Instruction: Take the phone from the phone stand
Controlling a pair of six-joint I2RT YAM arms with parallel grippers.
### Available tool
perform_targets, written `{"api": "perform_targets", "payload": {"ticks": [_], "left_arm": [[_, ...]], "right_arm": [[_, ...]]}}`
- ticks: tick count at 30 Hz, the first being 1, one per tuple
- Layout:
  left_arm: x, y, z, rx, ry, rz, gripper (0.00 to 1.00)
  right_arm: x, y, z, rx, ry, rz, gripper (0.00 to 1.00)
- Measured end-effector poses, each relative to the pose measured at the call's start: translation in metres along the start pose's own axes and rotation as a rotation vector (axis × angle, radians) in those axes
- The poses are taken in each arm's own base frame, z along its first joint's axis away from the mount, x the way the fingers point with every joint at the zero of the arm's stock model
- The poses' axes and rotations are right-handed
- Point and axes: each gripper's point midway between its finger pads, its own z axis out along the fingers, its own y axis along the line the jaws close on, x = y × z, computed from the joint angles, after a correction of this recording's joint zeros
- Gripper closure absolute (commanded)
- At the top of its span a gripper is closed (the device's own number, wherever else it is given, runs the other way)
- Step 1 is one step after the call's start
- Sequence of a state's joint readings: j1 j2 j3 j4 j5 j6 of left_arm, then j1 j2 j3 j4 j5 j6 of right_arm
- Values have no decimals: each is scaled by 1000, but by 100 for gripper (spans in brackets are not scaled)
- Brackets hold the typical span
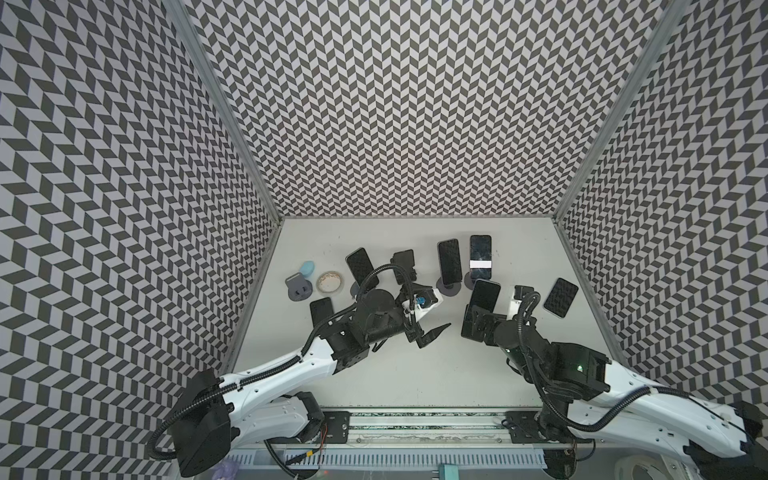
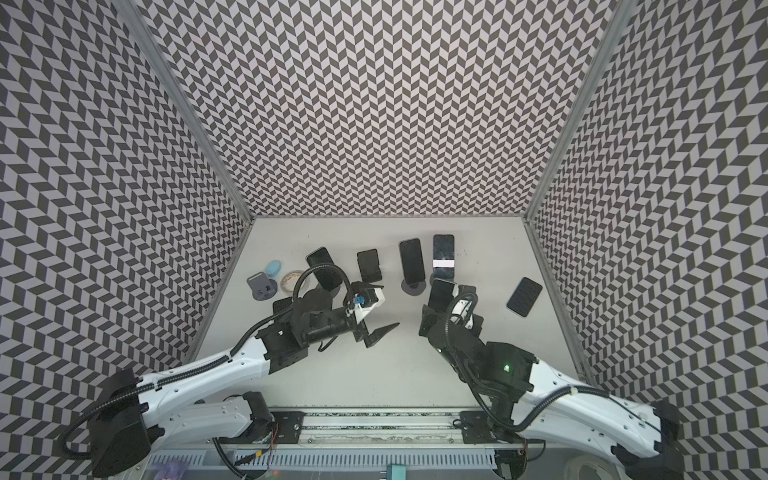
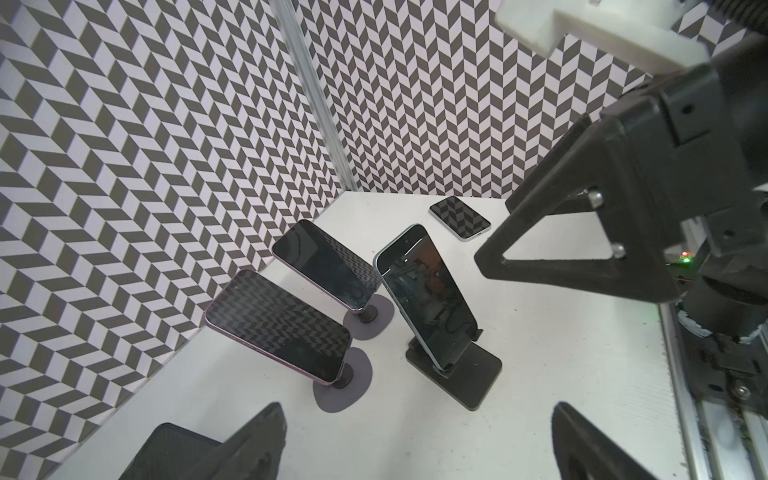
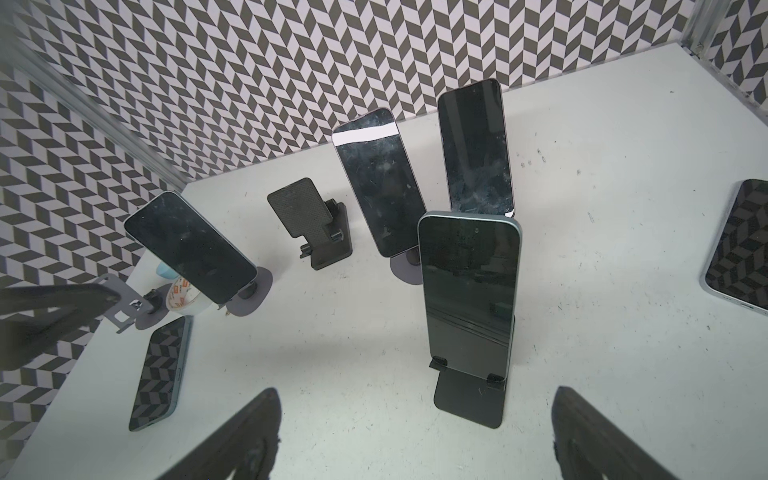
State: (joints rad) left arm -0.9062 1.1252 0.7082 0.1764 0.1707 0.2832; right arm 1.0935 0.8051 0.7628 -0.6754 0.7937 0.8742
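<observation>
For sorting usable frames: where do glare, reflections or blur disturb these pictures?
In both top views, a white glare band crosses the rear phone screen; the right wrist view shows a similar band on one raised phone, and the right gripper fingers are blurred; in the left wrist view, a stand-mounted phone mirrors the chevron wall, and the left gripper fingers are out of focus.

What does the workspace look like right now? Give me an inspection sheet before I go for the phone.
Surface: white table, lightly speckled.
Job's things: phone upright on black stand, ahead of right gripper; three other mounted phones.
Clutter: two flat phones; two empty stands; tape; blue item.
Grippers: left gripper and right both open, empty.
Cables: conduits loop over both wrists; no snag seen.
Surroundings: chevron walls on three sides.
</observation>
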Motion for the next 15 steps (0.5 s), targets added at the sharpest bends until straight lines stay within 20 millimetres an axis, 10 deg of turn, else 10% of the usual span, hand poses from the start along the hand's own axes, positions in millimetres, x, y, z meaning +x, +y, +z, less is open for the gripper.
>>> {"api": "perform_targets", "payload": {"ticks": [15], "left_arm": [[6,43,-21,-186,-22,-2,0]], "right_arm": [[-11,-21,36,93,-15,101,1]]}}
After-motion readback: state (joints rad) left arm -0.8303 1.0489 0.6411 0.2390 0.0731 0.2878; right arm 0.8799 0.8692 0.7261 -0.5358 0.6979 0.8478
